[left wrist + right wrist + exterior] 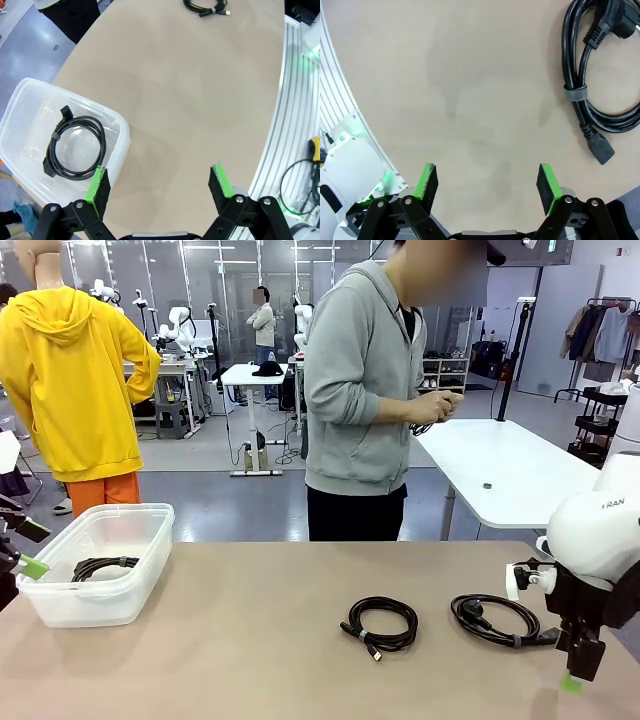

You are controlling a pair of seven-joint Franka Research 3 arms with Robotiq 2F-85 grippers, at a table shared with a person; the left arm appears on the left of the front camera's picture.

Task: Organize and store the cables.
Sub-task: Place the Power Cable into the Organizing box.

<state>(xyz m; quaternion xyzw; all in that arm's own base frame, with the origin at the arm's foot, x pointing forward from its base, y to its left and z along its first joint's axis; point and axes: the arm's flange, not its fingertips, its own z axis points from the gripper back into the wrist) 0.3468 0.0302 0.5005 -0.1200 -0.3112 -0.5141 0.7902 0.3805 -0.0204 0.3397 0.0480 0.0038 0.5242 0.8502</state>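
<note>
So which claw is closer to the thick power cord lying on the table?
The right. The right claw hangs open just beside the power cord; the left claw is far across the table, next to the clear bin.

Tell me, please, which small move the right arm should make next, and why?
Probably shift the right gripper sideways over the thick coiled cable and lower it. Its jaws are open above bare table, the coil lies just beside it, and one stored cable is already in the clear bin.

A cable [100, 566] was laid in the tub [60, 608], left; a second cable [380, 623] and third cable [495, 620], on the table [250, 660], right.
</note>
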